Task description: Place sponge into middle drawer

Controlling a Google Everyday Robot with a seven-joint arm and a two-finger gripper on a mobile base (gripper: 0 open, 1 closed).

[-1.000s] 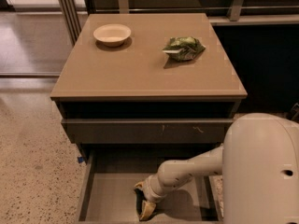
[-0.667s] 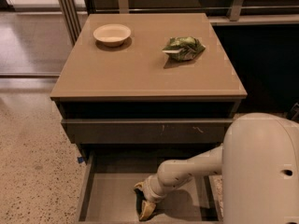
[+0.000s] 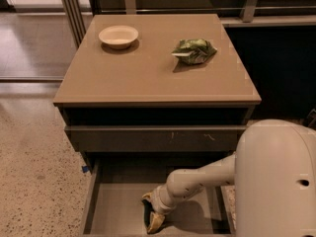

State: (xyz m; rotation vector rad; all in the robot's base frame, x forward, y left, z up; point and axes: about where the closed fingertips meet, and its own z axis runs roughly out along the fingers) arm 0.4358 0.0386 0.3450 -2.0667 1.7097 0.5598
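The middle drawer [image 3: 116, 206] is pulled open at the bottom of the cabinet, showing its flat grey-brown floor. My gripper [image 3: 152, 211] reaches down into it from the right, low over the floor near the drawer's middle. A dark sponge [image 3: 149, 213] sits between its two pale fingertips [image 3: 157, 224], and the gripper is opening. Most of the sponge is hidden, and I cannot tell whether it touches the floor.
On the cabinet top stand a pale bowl [image 3: 118, 35] at the back left and a green-and-white snack bag [image 3: 193, 51] at the back right. The scratched drawer front [image 3: 158, 138] above is closed. My white arm housing [image 3: 276, 181] fills the lower right.
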